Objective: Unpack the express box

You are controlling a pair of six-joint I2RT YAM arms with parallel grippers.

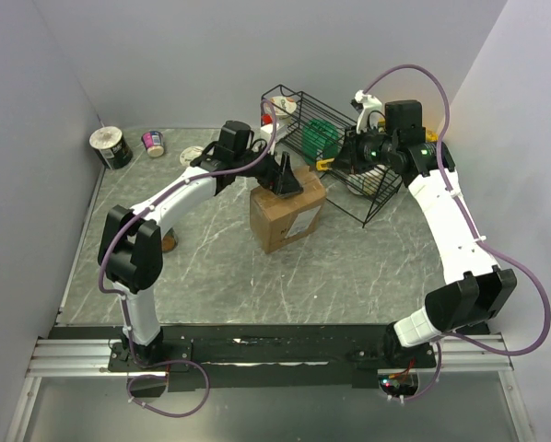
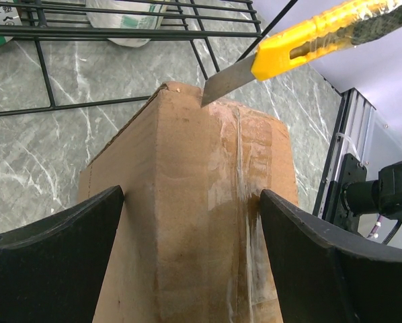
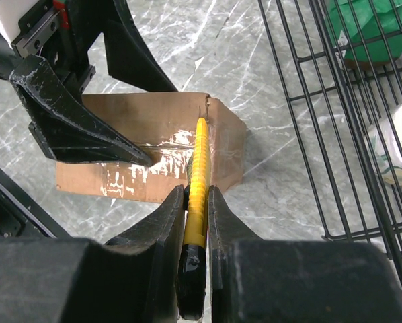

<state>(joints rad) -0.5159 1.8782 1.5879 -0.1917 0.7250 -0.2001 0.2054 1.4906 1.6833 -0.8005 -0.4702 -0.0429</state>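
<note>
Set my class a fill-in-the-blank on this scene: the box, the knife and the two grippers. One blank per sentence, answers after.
1. The right gripper is shut on a ____ utility knife.
2. Its blade tip meets the top edge of the express box, made of brown ____.
3. The left gripper is ____, with the box showing between its fingers.

Answers: yellow; cardboard; open
</note>
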